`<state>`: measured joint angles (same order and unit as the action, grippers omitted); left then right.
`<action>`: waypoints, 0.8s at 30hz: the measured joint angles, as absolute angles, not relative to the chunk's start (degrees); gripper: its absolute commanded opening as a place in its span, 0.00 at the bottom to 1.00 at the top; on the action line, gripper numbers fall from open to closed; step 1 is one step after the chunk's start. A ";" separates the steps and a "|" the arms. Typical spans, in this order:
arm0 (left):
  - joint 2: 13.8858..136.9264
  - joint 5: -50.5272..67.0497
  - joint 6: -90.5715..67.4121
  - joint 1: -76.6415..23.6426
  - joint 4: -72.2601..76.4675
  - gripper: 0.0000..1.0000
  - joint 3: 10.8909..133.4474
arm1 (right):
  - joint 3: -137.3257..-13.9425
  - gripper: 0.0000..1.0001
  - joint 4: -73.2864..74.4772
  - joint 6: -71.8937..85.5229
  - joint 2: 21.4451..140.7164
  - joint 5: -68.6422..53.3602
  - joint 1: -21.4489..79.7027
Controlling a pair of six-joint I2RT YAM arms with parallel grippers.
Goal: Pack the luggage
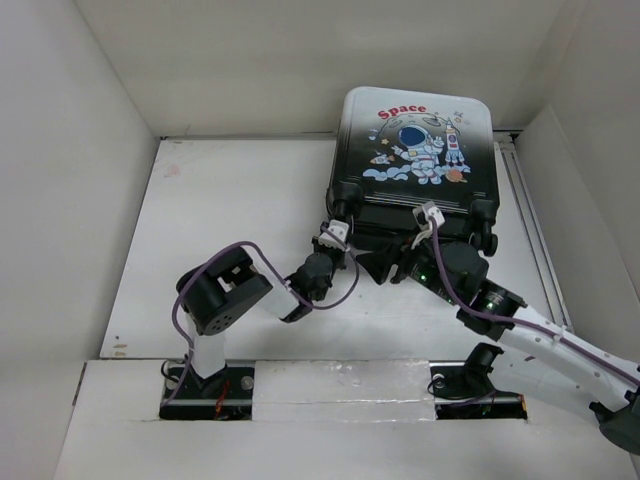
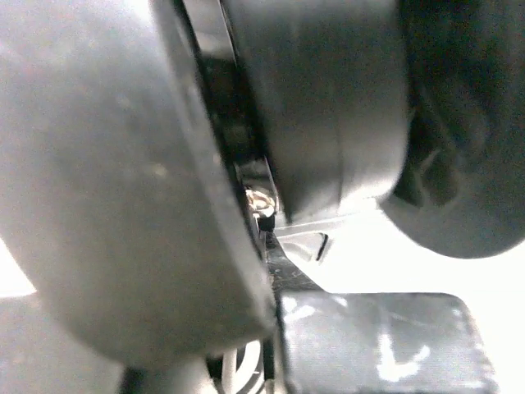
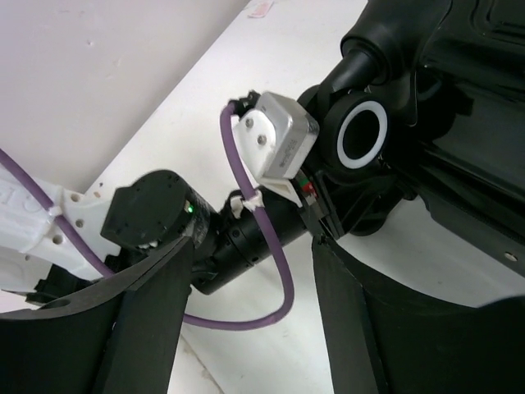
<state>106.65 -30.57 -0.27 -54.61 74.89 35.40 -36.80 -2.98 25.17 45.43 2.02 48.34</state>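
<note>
Luggage, a small hard-shell suitcase with a glossy shell fading from black to white and a cartoon astronaut under red "Space" lettering, lies printed side up at the far right of the white table, its top edge close to the back wall. From overhead it looks shut, but I cannot tell the state of the closure. The black-and-white caster wheels line the near edge, facing both arms. The left gripper is at the near-left corner, just beside one wheel, with its fingers drawn together. Its own camera shows only blurred grey curves, so I cannot tell whether it is pinching anything. The right gripper hangs just in front of the near edge, its black fingers standing apart with nothing between them. I judge the shell to be stiff and unyielding, so it will not deform under a pinch, and its gloss will let flat pads slide off any broad face. The case is too wide for either gripper to span. On its side it should slide rather than roll, but if tipped onto the casters it may run away from a push. It is probably light if empty, though I cannot see its contents. I would take hold at the rim where the two halves meet, at a zip pull or handle if one shows, or brace against a wheel housing, using one arm to steady the case while the other lifts.
</note>
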 measured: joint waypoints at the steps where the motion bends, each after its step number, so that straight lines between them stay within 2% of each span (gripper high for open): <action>1: 106.19 -30.85 -0.21 -54.50 74.35 0.00 35.29 | -36.62 0.65 -3.07 25.17 45.41 1.83 48.34; 3: 104.84 -30.68 0.21 -54.30 73.23 0.00 35.11 | -36.34 0.65 -3.01 25.23 45.36 1.48 48.34; 6: 103.28 -30.20 0.99 -54.28 71.53 0.00 34.59 | -35.88 0.76 -3.01 25.39 45.36 1.41 48.34; 11: 100.73 -29.52 3.03 -54.37 70.02 0.00 33.15 | -35.59 0.86 -2.98 25.52 45.47 3.68 48.27; 14: 100.14 -29.61 4.25 -54.46 70.26 0.00 32.10 | -35.57 0.89 -3.09 25.52 46.02 6.22 47.83; 24: 94.15 -30.74 6.20 -54.54 72.69 0.00 26.55 | -37.36 0.91 1.19 24.69 49.60 13.61 42.37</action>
<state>94.15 -30.74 6.20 -54.54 72.69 26.55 -37.36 1.19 24.69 49.60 13.61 42.37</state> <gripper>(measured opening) 0.062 0.905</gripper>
